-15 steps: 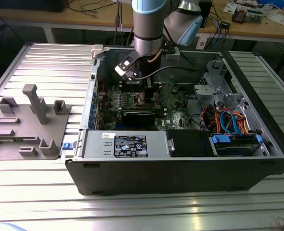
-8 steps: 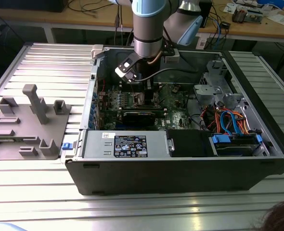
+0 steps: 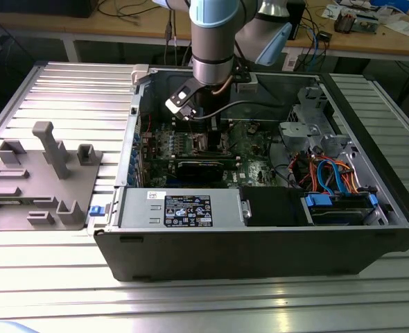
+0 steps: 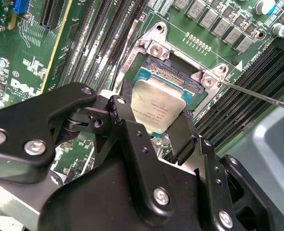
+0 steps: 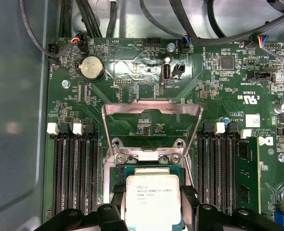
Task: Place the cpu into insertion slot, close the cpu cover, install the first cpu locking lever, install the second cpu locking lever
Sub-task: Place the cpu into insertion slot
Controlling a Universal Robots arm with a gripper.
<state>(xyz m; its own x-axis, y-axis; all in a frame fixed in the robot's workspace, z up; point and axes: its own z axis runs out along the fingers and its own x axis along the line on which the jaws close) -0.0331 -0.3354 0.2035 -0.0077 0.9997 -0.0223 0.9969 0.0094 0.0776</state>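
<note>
My gripper [image 3: 208, 132] reaches down into the open computer case over the motherboard. In both wrist views its black fingers [image 5: 117, 191] flank two opposite edges of the cpu [image 5: 154, 199], a flat silver-grey square chip, and the gripper [image 4: 154, 120] is shut on it. The cpu [image 4: 162, 107] sits over the insertion slot [image 4: 170, 71], whose teal-dark inside shows past the chip's far edge [image 5: 151, 168]. The cpu cover [image 5: 151, 106], a thin metal frame, is swung open away from the socket. A thin locking lever [image 4: 257, 94] sticks out beside the socket.
Long black memory slots [image 5: 74, 173] run on both sides of the socket. The case [image 3: 260, 236] holds a power supply [image 3: 184, 208], a cable bundle [image 3: 329, 173] and a drive bay. A grey fixture plate [image 3: 38, 180] lies on the table at the exterior view's left.
</note>
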